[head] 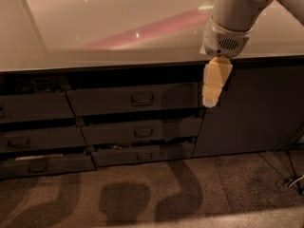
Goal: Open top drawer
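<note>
Blocky cream tool [210,100] (grip unreadable) hangs by matte, dark top drawer [118,99].

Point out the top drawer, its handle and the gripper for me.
top drawer [111,100]: camera view, front panel left of the loop.
handle [142,99]: camera view, middle of the loop.
gripper [210,98]: camera view, pale tip, right of the drawer.
</note>
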`<state>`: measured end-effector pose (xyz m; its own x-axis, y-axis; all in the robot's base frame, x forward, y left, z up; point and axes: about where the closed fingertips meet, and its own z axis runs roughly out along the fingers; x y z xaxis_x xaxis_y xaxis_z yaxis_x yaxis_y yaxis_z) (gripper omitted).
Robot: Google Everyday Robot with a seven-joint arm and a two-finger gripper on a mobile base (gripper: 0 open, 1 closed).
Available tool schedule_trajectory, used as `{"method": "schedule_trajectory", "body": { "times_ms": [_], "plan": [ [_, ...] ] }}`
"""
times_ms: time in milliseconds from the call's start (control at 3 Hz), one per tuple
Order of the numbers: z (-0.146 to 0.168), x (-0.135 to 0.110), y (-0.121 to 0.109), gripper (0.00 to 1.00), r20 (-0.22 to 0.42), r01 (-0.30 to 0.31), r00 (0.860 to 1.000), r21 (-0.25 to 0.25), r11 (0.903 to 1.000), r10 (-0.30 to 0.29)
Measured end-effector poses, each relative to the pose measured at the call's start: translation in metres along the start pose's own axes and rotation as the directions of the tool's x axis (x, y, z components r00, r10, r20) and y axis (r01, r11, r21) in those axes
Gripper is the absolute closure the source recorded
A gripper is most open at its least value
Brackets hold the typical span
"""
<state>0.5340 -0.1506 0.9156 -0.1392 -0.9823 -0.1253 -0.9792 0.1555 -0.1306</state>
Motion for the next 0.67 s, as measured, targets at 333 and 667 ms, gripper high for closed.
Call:
{"method": "schedule_trajectory", "body": {
  "times_ms": [333, 667],
  "plan": [
    [-0.003, 0.000, 0.000, 0.00, -0.001, 0.067, 0.998, 0.001, 0.9978, -0.067],
    [-0.003, -0.014, 0.001, 0.00, -0.037, 0.246, 0.968, -0.045, 0.9683, -0.247]
  ]
}}
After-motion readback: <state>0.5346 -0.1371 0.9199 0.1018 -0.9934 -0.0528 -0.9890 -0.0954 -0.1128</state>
